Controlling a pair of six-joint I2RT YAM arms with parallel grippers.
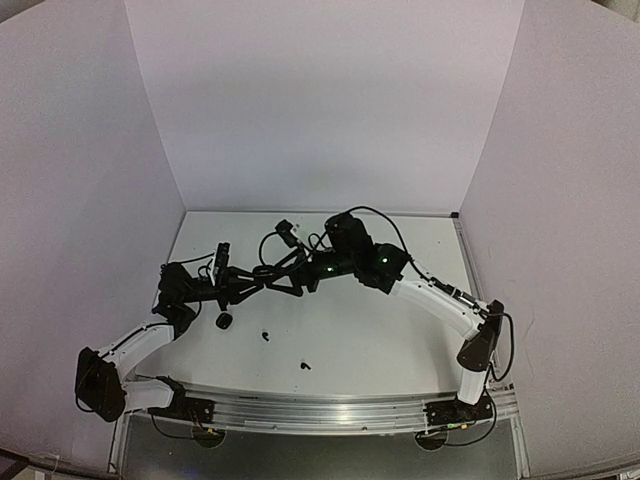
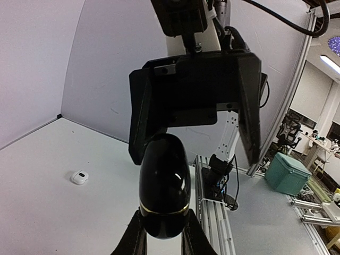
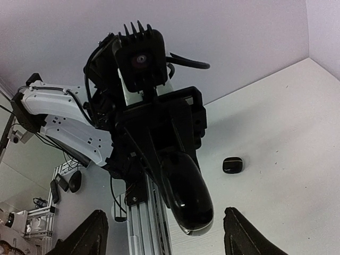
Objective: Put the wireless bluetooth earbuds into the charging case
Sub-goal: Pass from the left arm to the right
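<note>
Charging case (image 2: 164, 194) fills L wrist cam: glossy black, pinched at its seam end in my L tool (image 2: 163, 236), held off the desk (image 1: 400, 340). Long axis runs straight out from L tool twd R tool (image 2: 195, 158). Free rounded end is by one R finger, can't tell if touching. R tool jaws wide, case's free end between them, not gripped.

Room: tools meet mid-desk, well off walls (image 1: 320, 100) and front rail (image 1: 320, 408).

Earbuds (image 1: 266, 335): two tiny dark bits on desk near front, well apart from held case, too small to tell orientation. Spare black case (image 1: 223, 321) sits by L arm. Small white item (image 2: 79, 177) on desk, can't ID. Held case is hidden among the arms in top view.
</note>
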